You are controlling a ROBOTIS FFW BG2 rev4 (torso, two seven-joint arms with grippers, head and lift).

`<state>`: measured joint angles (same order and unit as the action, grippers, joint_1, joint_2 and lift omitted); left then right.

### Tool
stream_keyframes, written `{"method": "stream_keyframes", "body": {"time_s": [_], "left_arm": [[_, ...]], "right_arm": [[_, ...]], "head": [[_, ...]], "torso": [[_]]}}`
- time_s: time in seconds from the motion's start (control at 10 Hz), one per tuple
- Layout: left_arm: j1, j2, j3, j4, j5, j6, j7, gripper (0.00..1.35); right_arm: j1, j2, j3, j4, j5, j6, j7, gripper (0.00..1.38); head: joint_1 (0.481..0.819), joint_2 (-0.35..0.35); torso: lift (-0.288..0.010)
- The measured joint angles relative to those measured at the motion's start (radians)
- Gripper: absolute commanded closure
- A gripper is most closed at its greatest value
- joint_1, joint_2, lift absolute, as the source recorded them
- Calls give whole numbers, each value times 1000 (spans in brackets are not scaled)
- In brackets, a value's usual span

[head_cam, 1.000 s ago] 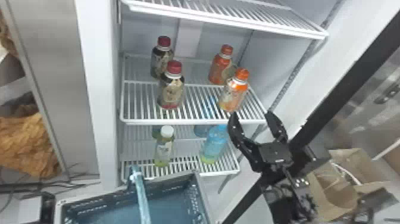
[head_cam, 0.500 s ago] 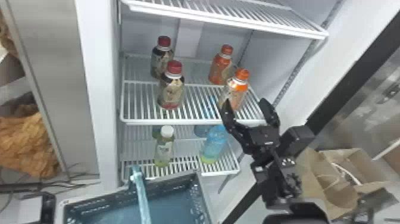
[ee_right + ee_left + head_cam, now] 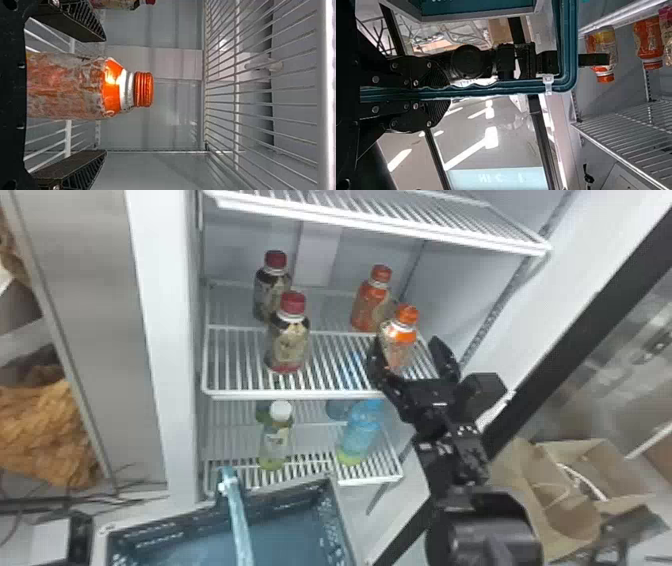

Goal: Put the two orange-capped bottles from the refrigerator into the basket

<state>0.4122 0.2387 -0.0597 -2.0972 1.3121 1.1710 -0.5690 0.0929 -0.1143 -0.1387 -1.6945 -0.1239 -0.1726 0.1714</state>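
The right gripper [image 3: 405,341] had its fingers parted wide around the front orange-capped bottle [image 3: 398,342], one to either side, bottle upright between them. The left gripper [image 3: 437,93] was clamped on the basket handle [image 3: 494,86]. The rear orange-capped bottle [image 3: 370,307] stood behind on the same wire shelf [image 3: 280,394], with two red-capped bottles [image 3: 288,345] to the left. A white-capped bottle [image 3: 275,442] and a blue bottle [image 3: 360,435] stood on the lower shelf [image 3: 372,480]. The basket [image 3: 342,520] was below, in front of the refrigerator; a brown carton [image 3: 565,510] sat off right. Since the earlier frames, the right gripper had moved inward to the bottle, which had stayed put. Pale labels wrapped the red-capped bottles.
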Motion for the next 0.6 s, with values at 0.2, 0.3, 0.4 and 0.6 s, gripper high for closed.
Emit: {"method": "stream_keyframes", "body": {"time_s": [0.2,0.3,0.4,0.6], "left_arm": [[0,1,0,0,1,0,0,1197],[0,1,0,0,2,-1,0,1197],[4,1,3,0,3,-2,0,1197],[7,1,4,0,5,-5,0,1197]], "right_arm": [[-54,-9,25,41,0,-8,0,558],[-61,-10,30,44,-1,-7,0,889],[-56,-9,31,44,-2,-7,-5,897],[-34,-7,31,28,-3,-7,-13,897]], "head": [[695,-350],[695,-350],[695,-350],[695,-350]], "torso": [[-40],[-40],[-40],[-40]]}}
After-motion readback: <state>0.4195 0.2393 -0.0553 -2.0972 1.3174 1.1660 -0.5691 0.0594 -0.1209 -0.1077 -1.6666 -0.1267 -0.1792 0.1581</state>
